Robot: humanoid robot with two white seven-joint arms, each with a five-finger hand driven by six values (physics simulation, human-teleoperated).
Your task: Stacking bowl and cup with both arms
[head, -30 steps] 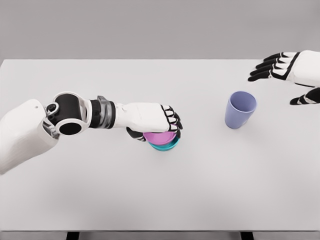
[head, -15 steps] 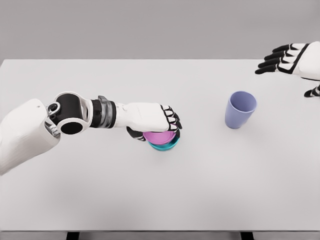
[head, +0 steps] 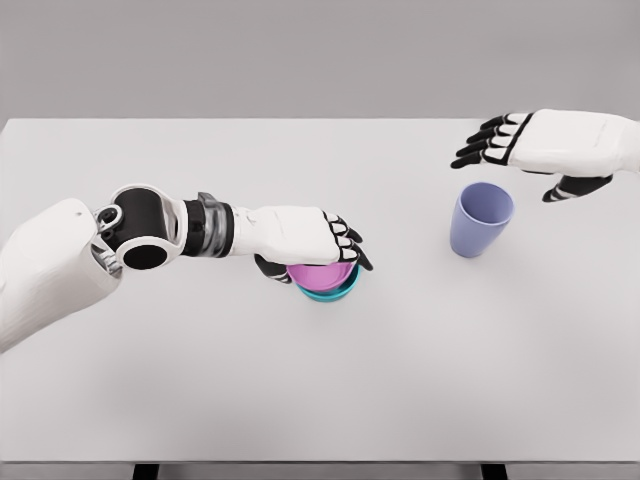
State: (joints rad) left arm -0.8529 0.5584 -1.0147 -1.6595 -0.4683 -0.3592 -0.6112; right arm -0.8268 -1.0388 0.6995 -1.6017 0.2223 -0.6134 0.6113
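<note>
Left hand (head: 305, 240): opening over the pink bowl (head: 322, 273), nested in the teal bowl (head: 330, 291), likely seating the stack.
Right hand (head: 535, 145): fingers spread, empty, above the cup.
Cup (head: 479, 219): upright, well right of bowls, apparently next.

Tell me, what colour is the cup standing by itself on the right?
The cup is a pale lavender blue, seen clearly in the head view.

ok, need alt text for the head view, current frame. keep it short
The left hand is releasing a pink bowl nested in a teal bowl near the middle of a white table. The right hand hovers open above and just behind an upright lavender cup on the right, not touching it.
</note>
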